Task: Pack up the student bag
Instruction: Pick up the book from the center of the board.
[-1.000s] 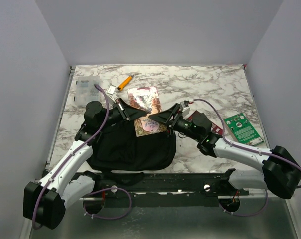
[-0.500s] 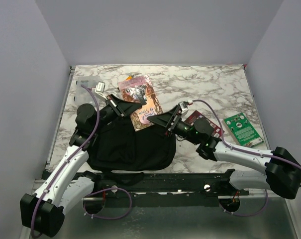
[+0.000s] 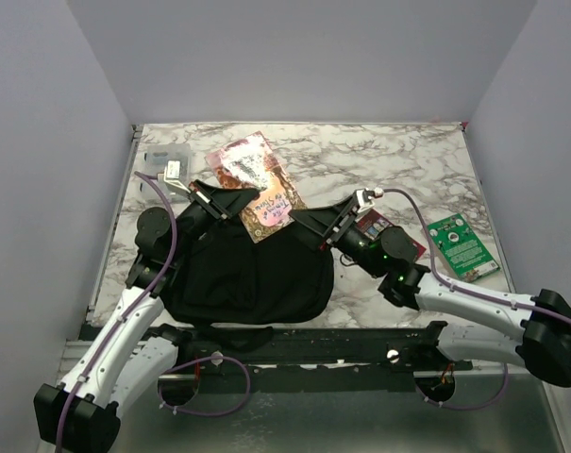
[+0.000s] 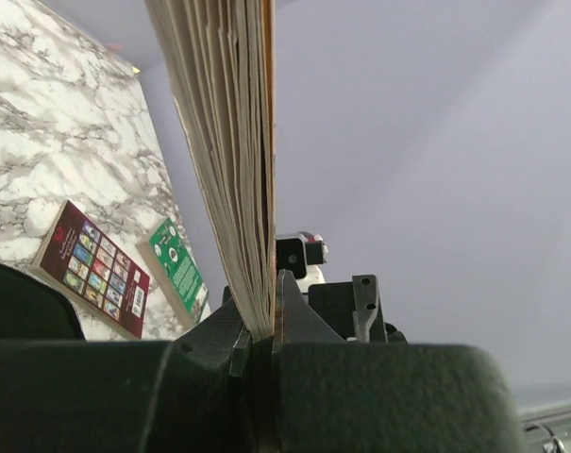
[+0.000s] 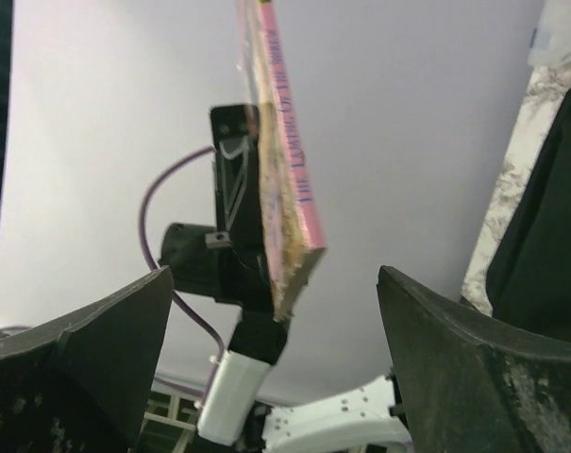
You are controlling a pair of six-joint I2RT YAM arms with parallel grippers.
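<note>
Left hand (image 3: 240,202) is clamped on the edge of a pink-covered book (image 3: 252,179), raising it over the student bag (image 3: 247,278) — lying lower centre on the tabletop (image 3: 398,160) — probably to slide it in; the right hand (image 3: 299,222) gapes wide alongside, empty.

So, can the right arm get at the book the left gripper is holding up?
Probably yes. The right gripper is open and faces the book, which the left gripper clamps raised by the backpack's far edge. Nothing shows between them.

Soft black student bag (image 3: 247,283), flat
</note>
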